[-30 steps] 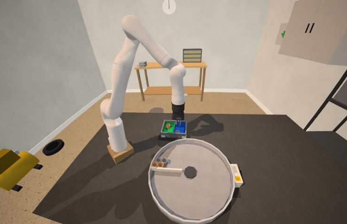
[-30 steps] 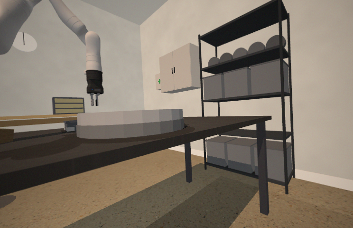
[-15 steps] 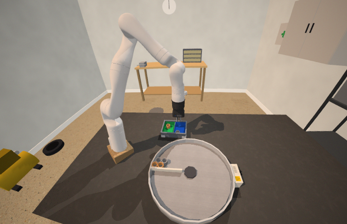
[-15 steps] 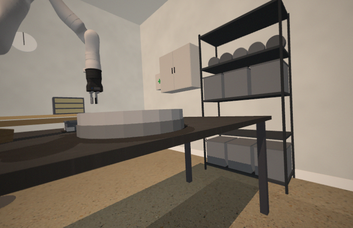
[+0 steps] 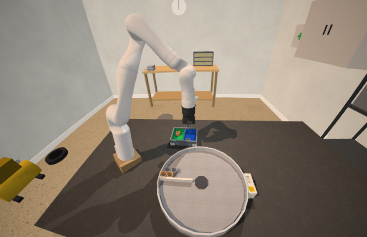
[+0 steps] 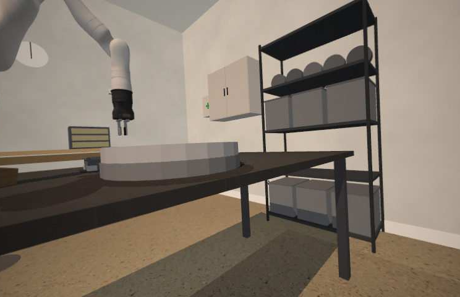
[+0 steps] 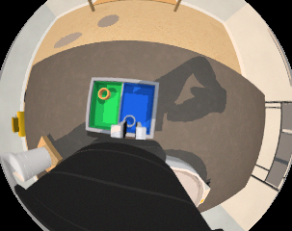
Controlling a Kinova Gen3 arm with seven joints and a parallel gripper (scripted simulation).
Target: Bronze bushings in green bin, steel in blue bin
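On the turntable [image 5: 214, 206] [image 6: 167, 161] [image 7: 185, 179] sit two bronze bushings [image 5: 167, 173] and two steel ones [image 5: 171, 169]; beyond, one bronze bushing [image 5: 177, 134] [image 7: 99, 94] lies in the green bin [image 5: 179, 138] [image 7: 110, 113], one steel bushing [image 5: 188, 138] [image 7: 129, 115] in the blue bin [image 5: 191, 135] [image 7: 138, 101], below partly open, unladen jaws [image 5: 189, 127] [image 6: 122, 133].

From my station: turntable [image 5: 217, 201] [image 6: 167, 154] matt, smooth; robot's mounting block [image 5: 136, 161] [image 7: 55, 153] wood-look; arm [image 5: 127, 81] [image 6: 120, 66] [image 7: 32, 163] smooth, plastic-looking; steel bushings [image 5: 173, 169] grey, metal-looking.

The small round orange-brown metal ring [image 7: 104, 93] sits in the square green plastic bin [image 7: 110, 113]. The small round grey metal ring [image 7: 129, 120] sits in the square blue plastic bin [image 7: 145, 112], just to the right.
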